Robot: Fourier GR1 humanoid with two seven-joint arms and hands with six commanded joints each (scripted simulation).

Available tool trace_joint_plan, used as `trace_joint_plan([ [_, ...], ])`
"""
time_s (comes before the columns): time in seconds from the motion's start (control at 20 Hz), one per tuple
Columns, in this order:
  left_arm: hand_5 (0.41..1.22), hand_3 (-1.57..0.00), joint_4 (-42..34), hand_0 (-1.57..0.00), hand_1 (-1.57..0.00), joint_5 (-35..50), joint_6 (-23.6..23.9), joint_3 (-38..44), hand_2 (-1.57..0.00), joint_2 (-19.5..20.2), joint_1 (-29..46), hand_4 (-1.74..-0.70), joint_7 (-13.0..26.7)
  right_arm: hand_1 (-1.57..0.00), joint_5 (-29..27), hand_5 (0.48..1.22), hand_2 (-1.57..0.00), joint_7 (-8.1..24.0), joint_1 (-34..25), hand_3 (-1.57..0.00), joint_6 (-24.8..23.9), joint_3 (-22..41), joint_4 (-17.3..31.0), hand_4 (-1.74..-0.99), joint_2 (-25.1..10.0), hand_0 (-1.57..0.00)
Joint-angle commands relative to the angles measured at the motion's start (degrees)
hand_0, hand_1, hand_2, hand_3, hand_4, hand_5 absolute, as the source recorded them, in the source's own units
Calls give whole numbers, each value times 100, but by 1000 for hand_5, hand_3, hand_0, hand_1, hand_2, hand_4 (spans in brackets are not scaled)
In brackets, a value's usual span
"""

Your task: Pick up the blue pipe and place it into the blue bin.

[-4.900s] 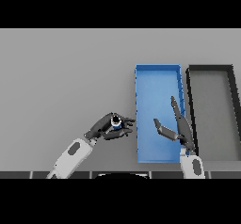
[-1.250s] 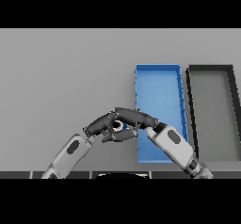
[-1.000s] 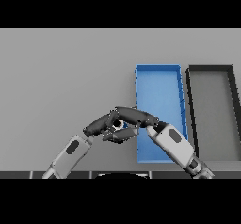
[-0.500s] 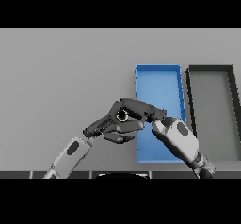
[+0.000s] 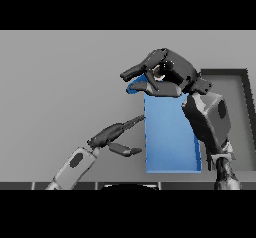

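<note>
- The table (image 5: 60,82) looked a flat, matt grey, smooth with no grain or sheen.
- The blue bin (image 5: 170,132) read as smooth, plain plastic, evenly coloured, no gloss.
- The dark bin (image 5: 240,82) on the far right showed a matt, near-black rim.
- The right hand (image 5: 170,74) appeared dark, slightly satin, with soft highlights on the fingers.
- The left hand (image 5: 112,134) looked the same dark, smooth finish.

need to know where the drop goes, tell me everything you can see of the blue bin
The blue bin is a long, shallow rectangular tray with low walls and a flat, bare floor, plastic-looking, lying flat on the grey table. A dark bin sits along its right side. The right robot hand hangs over its far end, hiding that rim; the left robot hand is open by its left wall.
</note>
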Motion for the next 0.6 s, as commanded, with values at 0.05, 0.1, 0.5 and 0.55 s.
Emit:
trace_joint_plan([
  [0.05, 491, 1, 6, 1, 1, 82, -72, 68, 1, 89, 19, -907, -14, -1571, 372, 1127, -1571, -24, -243, -1571, -111, -240, 546, -1734, -88, -1571],
  [0.1, 491, 1, 75, 1, 1, 72, -74, 84, 1, 83, -15, -907, -28, -1571, 456, 1131, -1571, 50, -293, -1571, -173, -396, 788, -1735, -143, -1571],
  [0.5, 483, 1, 75, 1, 1, 171, -80, 145, 1, 44, -29, -894, 149, -1571, 1462, 1122, -1571, 453, 1115, -1571, -27, -910, 1471, -1740, -152, -1571],
  [0.55, 478, 1, 75, 1, 1, 183, -79, 179, 1, 85, -3, -893, 133, -1571, 1606, 1121, -1571, 545, 1393, -1571, -3, -901, 1435, -1740, -125, -1571],
])
